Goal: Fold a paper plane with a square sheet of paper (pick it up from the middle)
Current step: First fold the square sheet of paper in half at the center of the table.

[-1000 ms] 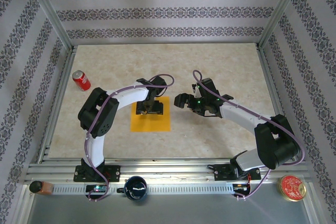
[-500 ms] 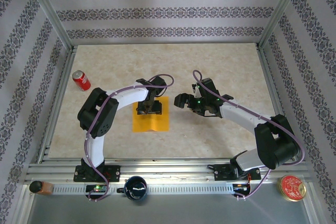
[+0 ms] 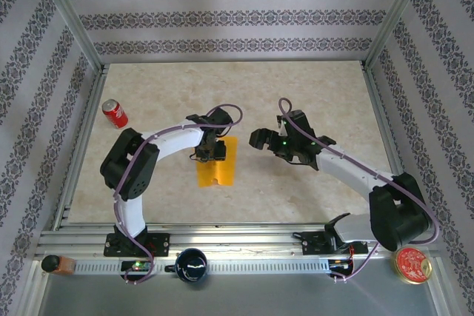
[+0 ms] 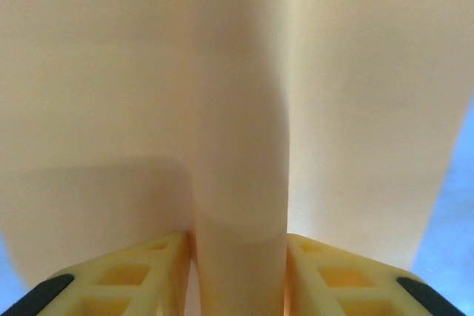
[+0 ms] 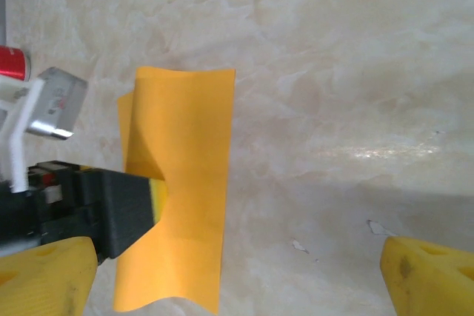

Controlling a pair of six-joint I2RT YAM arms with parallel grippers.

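Top external: square sheet of paper [image 3: 219, 174] seen centre frame, buckled, clamped at mid-ridge by left gripper [image 3: 209, 152]; right gripper [image 3: 256, 140] spread wide, empty. Sheet judged light, floppy, crease-prone; mid grip advised.

The square sheet of paper [image 3: 218, 169] is seen on the table [image 3: 311, 86] under the left gripper [image 3: 209, 155], between the soda can [image 3: 115, 114] far left and the right gripper [image 3: 255, 139].
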